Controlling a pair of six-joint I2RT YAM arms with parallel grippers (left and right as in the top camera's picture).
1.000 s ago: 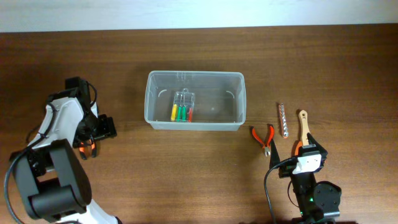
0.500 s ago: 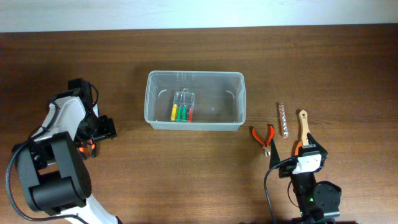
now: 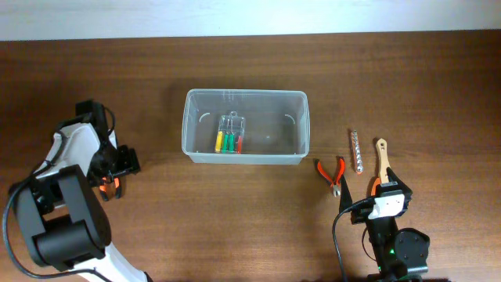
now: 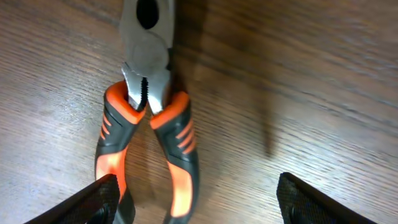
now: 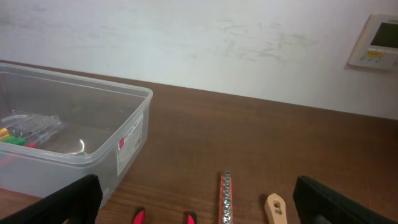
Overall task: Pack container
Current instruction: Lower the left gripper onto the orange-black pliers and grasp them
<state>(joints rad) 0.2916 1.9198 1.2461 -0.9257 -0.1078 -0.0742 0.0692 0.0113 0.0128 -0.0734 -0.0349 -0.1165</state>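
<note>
Overhead, container: we see the clear container (image 3: pixel 290 133) at the middle of the table (image 3: pixel 235 227), with a screwdriver case (image 3: pixel 230 134) lying inside it.
Overhead, loose things: red pliers (image 3: pixel 332 172), a metal strip (image 3: pixel 356 151) and a wooden-handled tool (image 3: pixel 381 159) lie on the table beyond one short end of the container.
Left wrist: the left tool (image 4: pixel 199 199) is spread wide and grips nothing. Orange-and-black pliers (image 4: pixel 149 118) lie flat between its fingers (image 4: pixel 102 199).
Right wrist: the right tool (image 5: pixel 199 205) is spread wide and empty. We see the container ahead, off to one side.
</note>
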